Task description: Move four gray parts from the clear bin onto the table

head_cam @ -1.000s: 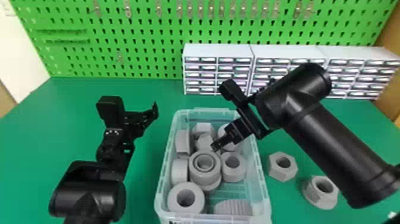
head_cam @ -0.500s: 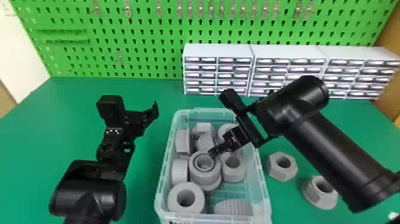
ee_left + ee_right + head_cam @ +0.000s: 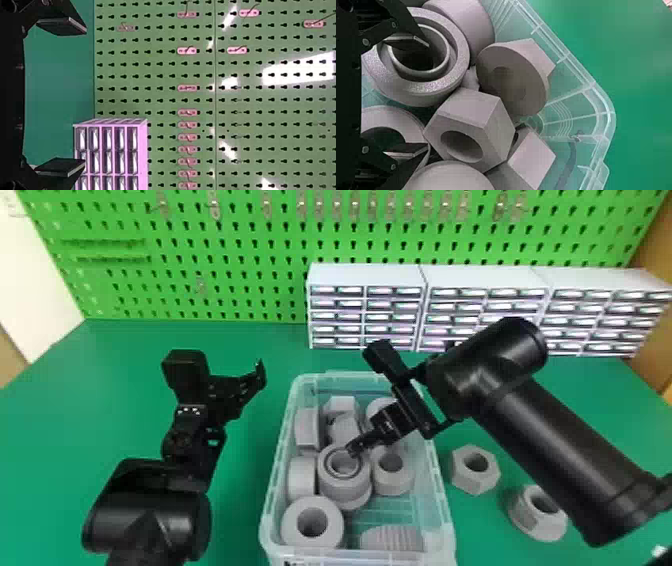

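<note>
My right gripper (image 3: 354, 449) is over the clear bin (image 3: 448, 510), its tip at a gray ring-shaped part (image 3: 327, 477). In the right wrist view, the right gripper (image 3: 411, 97) stands open, one finger over the opening of the ringed part (image 3: 429, 89) and the other over a gray part lower in that view; a hex nut (image 3: 462, 114) lies beyond the fingertips. Several more gray parts fill the bin. My left gripper (image 3: 257, 377) is parked left of the bin; in the left wrist view the left gripper (image 3: 73, 97) is open and holds nothing.
On the table (image 3: 240, 535), a gray hex nut (image 3: 475, 470) and a flanged nut (image 3: 535, 515) lie right of the bin, close to the right forearm. White drawer cabinets (image 3: 365, 275) stand behind, before a green pegboard (image 3: 210, 250).
The right gripper has moved toward the front of the bin, from the back parts to the ringed part. The left arm looks unmoved.
</note>
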